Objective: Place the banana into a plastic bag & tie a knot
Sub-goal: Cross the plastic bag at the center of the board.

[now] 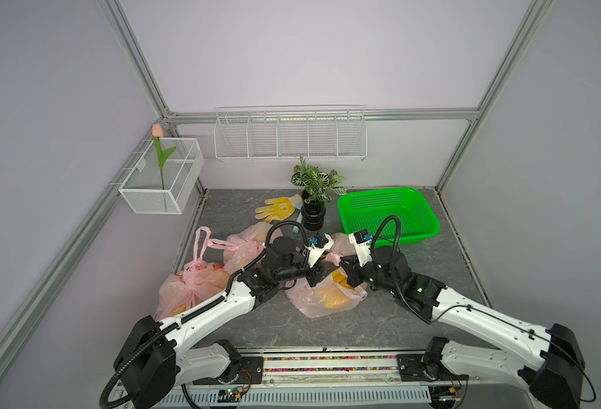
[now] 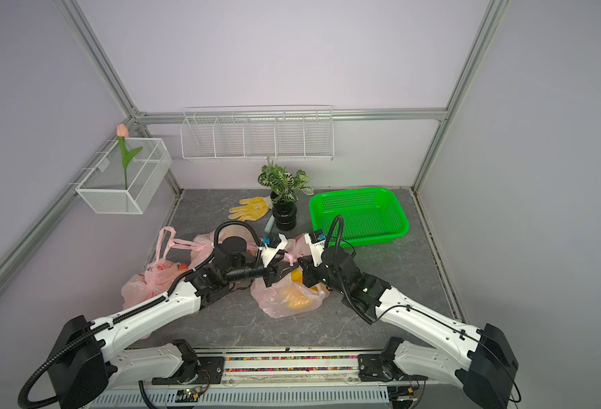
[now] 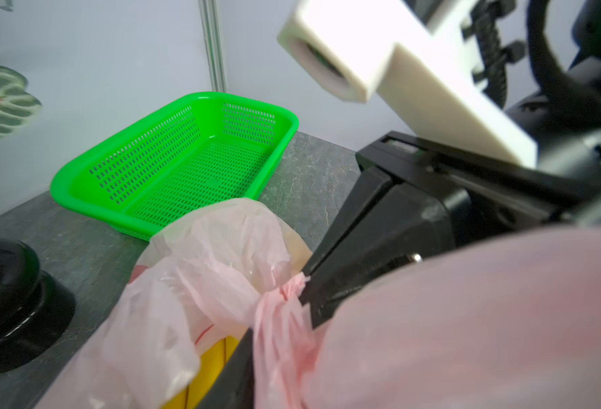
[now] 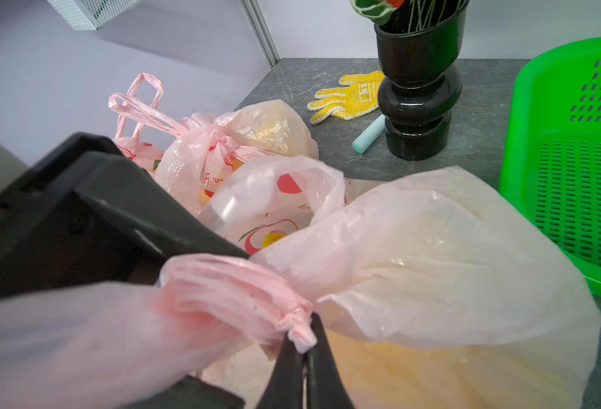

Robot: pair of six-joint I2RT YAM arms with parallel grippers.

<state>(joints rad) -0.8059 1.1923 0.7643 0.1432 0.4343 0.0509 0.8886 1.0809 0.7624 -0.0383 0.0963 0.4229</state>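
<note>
As my right gripper (image 4: pixel 304 354) pinches the bag handle (image 4: pixel 285 311), left gripper part open, I judge tying needs opposing pulls.

Both arms reach in from the front and bend toward each other, so the two pincers nearly meet in the middle. The left arm (image 1: pixel 203 315) comes in low from the left side. The left pincer (image 1: pixel 327 263) has its two fingers apart, with a bunched bit of the pink bag (image 4: pixel 433 265) lying between them. The right arm (image 1: pixel 476 315) comes in from the right side, and the right pincer (image 4: pixel 304 350) is squeezed tight on a twisted end of that bag.
</note>
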